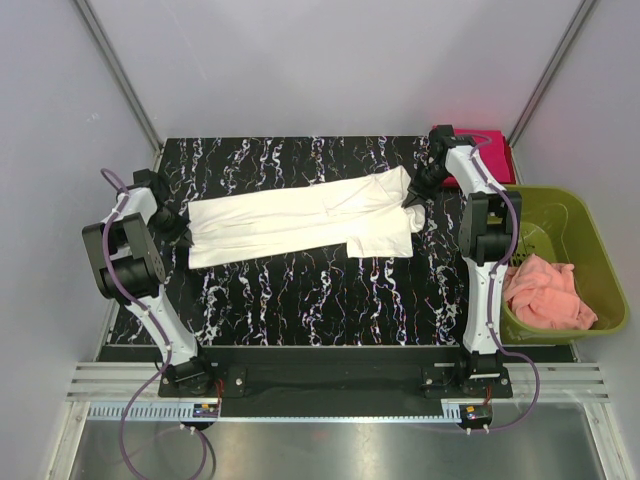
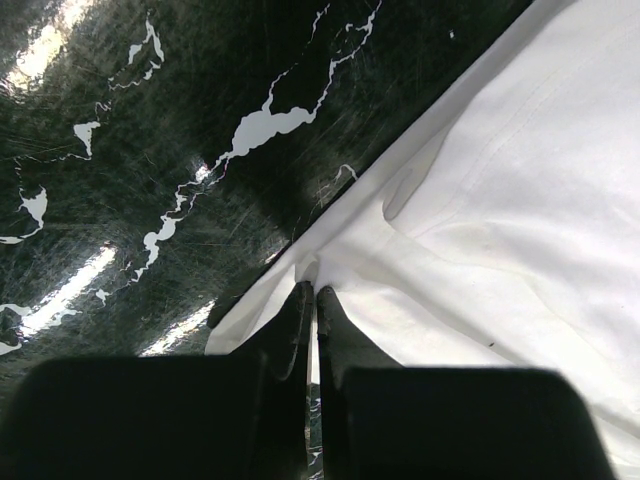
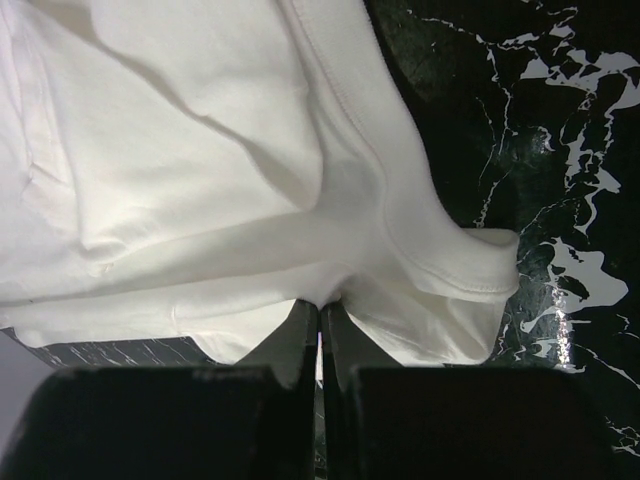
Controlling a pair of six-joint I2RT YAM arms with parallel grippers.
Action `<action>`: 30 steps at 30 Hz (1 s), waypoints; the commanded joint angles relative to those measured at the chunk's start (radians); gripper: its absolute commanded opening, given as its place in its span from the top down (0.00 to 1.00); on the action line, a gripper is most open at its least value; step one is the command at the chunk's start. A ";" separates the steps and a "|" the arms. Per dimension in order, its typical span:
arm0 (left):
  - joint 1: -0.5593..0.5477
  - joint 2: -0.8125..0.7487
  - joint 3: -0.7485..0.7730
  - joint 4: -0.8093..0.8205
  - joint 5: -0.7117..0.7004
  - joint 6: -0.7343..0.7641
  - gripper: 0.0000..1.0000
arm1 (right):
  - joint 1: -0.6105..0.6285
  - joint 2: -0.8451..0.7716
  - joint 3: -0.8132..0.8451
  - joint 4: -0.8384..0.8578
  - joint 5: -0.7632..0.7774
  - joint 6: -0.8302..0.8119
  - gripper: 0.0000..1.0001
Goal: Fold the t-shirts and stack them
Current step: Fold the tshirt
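The cream-white t-shirt [image 1: 300, 220] lies flat on the far half of the table [image 1: 330, 300]. It is drawn out into a long band running from near the left edge towards the far right corner. It has soft creases along its length, and one sleeve juts out towards the near side at its right end.

The left end effector [image 1: 183, 230] sits at the shirt's left end. In the left wrist view its fingers [image 2: 300, 320] are pressed together with the edge of the white cloth [image 2: 500, 200] pinched between their tips. That edge is lifted slightly off the black marbled table top [image 2: 150, 100].

The right end effector [image 1: 410, 198] is at the shirt's other end. Its wrist view shows the jaws likewise closed tight at the tips [image 3: 320, 305] on a bunched fold of the shirt [image 3: 200, 150], next to a hemmed sleeve opening. The dark table surface [image 3: 560, 150] shows to the right of it.

The magenta-red t-shirt [image 1: 488, 148] lies at the far right corner of the table. It is partly hidden behind the right arm, well apart from the white one.

Just off the table's right edge stands a green bin [image 1: 590, 250] with a crumpled pink cloth [image 1: 545, 292] in its near end.
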 commanded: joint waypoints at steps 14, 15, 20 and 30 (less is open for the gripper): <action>-0.009 -0.096 0.021 0.000 -0.102 -0.009 0.47 | -0.009 0.084 0.203 -0.103 0.038 -0.015 0.61; -0.013 -0.127 0.013 -0.001 -0.110 -0.003 0.41 | -0.006 0.068 0.222 -0.128 0.053 -0.018 0.56; -0.081 -0.340 -0.082 0.028 -0.108 0.051 0.32 | -0.002 -0.181 0.028 -0.100 0.044 -0.033 0.21; -0.147 -0.382 -0.274 0.181 0.134 0.066 0.53 | 0.000 -0.453 -0.579 0.146 -0.026 -0.055 0.37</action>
